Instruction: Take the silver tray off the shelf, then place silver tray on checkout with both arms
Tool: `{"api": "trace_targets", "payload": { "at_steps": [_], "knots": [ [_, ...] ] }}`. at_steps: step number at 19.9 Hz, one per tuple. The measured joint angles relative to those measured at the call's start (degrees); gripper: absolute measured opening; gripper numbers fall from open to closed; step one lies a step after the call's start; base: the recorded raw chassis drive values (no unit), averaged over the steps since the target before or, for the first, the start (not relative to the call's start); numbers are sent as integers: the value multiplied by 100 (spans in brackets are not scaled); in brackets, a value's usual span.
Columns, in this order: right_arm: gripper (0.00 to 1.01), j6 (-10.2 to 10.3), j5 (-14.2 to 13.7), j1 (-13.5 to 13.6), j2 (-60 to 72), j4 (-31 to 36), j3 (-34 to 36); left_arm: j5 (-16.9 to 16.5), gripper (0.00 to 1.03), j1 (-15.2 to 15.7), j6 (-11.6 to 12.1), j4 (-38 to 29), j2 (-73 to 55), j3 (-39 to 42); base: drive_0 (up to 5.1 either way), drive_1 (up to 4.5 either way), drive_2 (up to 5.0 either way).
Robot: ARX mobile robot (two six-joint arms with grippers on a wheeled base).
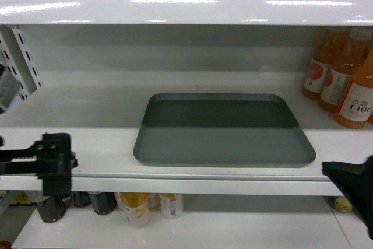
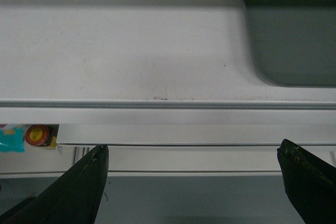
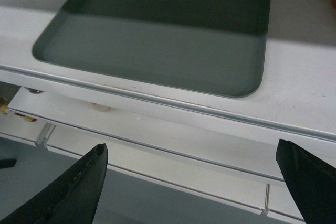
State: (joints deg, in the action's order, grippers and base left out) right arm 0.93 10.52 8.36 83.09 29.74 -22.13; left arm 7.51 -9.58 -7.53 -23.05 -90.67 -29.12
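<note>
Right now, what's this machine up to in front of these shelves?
It is getting ready to lift the silver tray off the shelf. The tray lies flat and empty on the white board, untouched. The left gripper and the right gripper both hang open just in front of the shelf edge, above the tray's level, one to each side. Juice bottles stand at the far right.

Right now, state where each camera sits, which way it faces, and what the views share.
Head: on the robot, facing the shelf, the silver tray centred; left gripper and right gripper at the edges.
Left wrist: above the shelf front, looking over open fingers.
Right wrist: likewise, fingers apart.
All three share the tray.
</note>
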Motion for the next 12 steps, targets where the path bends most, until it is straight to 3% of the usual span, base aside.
{"api": "trace_targets", "payload": {
  "at_steps": [4, 8, 12],
  "knots": [
    [98, 378, -98, -66, 1626, 72, -1150, 37, 98, -190, -2, 179, -1604, -1362, 0, 0, 0],
    [98, 697, -221, -92, 2756, -61, -2253, -9, 98, -343, -2, 540, -2441, -2452, 0, 0, 0],
    [98, 833, -472, -94, 3558, -304, -3150, -28, 98, -367, -219, 984, -3082, -3314, 0, 0, 0]
  ]
}}
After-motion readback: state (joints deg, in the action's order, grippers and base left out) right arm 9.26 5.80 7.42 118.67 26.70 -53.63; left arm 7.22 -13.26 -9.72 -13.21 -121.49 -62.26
